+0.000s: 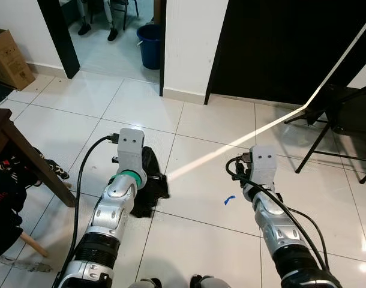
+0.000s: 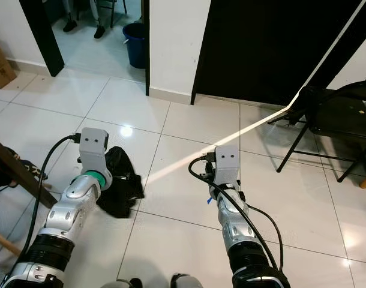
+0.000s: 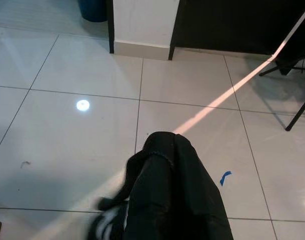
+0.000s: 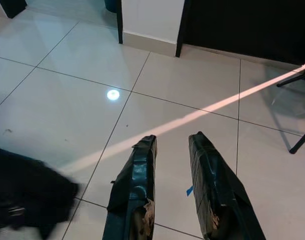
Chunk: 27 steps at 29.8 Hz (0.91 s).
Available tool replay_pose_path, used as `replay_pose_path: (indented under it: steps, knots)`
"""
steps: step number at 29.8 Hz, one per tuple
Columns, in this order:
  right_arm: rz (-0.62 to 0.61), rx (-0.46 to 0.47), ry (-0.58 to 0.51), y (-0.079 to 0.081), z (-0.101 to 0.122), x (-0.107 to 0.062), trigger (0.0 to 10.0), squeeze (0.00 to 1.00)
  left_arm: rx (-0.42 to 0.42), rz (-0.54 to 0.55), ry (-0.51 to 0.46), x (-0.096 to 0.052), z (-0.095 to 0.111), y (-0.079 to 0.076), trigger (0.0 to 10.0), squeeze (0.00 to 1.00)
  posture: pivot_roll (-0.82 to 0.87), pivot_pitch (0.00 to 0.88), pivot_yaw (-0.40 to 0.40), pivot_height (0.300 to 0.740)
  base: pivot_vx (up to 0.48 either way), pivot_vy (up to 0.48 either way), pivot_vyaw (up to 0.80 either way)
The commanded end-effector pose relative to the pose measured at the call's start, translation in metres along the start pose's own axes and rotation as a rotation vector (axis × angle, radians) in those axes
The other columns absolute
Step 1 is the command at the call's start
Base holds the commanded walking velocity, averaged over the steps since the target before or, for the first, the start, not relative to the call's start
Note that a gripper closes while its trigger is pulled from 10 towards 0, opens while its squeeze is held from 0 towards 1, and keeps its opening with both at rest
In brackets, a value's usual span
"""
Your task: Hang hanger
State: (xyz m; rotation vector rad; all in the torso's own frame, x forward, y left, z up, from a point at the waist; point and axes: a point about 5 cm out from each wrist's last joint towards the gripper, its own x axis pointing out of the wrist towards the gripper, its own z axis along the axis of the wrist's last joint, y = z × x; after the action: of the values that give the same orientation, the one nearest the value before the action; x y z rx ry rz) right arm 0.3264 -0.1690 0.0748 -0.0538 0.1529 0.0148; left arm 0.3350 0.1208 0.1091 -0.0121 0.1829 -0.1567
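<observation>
A black garment [image 1: 150, 180] bunches up just ahead of my left wrist, low over the white tile floor. In the left wrist view the same garment [image 3: 173, 195] drapes over my left gripper [image 3: 165, 160] and hides its fingers; no hanger can be made out under the cloth. My right gripper [image 4: 175, 142] is held out over bare tiles to the right of the garment, open, with nothing between its two black fingers [image 4: 135, 182]. The garment's edge [image 4: 27, 200] shows blurred beside it.
A wooden table leg [image 1: 36, 163] and a dark bag [image 1: 3, 207] stand at my left. A black folding chair [image 1: 342, 117] is at the right. Ahead are a white wall pillar [image 1: 192, 45], a black door [image 1: 279, 45], a blue bucket [image 1: 150, 45] and a person's feet [image 1: 99, 29].
</observation>
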Motion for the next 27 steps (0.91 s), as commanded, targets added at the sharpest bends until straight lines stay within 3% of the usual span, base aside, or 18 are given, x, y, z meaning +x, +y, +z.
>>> replay_pose_path:
  steps: [1, 11, 18, 19, 23, 27]
  knots:
    - [-0.017, 0.013, 0.024, -0.004, -0.005, -0.0018, 10.0, 0.0, -0.001, -0.005, 0.007, 0.0007, -0.001, -0.0013, 10.0, 0.0, -0.04, 0.034, 0.014, 0.74, 0.0, -0.3, 0.0]
    - [-0.01, 0.011, 0.022, -0.0028, -0.0046, -0.0013, 10.0, 0.0, -0.002, -0.001, 0.008, 0.0008, -0.0005, -0.0008, 10.0, 0.0, -0.04, 0.026, 0.009, 0.74, 0.0, -0.299, 0.0]
    - [-0.007, 0.01, 0.019, -0.0023, -0.0039, -0.001, 10.0, 0.0, -0.004, 0.001, 0.009, 0.0002, -0.0011, -0.0003, 10.0, 0.0, -0.04, 0.025, 0.009, 0.74, 0.0, 0.0, 0.0]
    - [-0.006, 0.01, 0.019, -0.0019, -0.0038, -0.001, 10.0, 0.0, -0.041, 0.009, 0.017, -0.0005, -0.0027, 0.0015, 10.0, 0.0, -0.04, 0.02, 0.005, 0.74, 0.0, 0.0, 0.0]
    - [0.0, 0.008, 0.018, -0.0008, -0.0035, -0.0008, 10.0, 0.0, -0.094, 0.028, 0.044, -0.0019, -0.0067, 0.0068, 10.0, 0.0, -0.04, 0.015, 0.002, 0.74, 0.0, 0.48, 0.0]
    - [0.005, 0.007, 0.018, -0.0001, -0.0033, -0.0005, 10.0, 0.0, -0.064, 0.03, 0.045, -0.0021, -0.0067, 0.0072, 10.0, 0.0, -0.04, 0.011, 0.0, 0.74, 0.0, 0.24, 0.0]
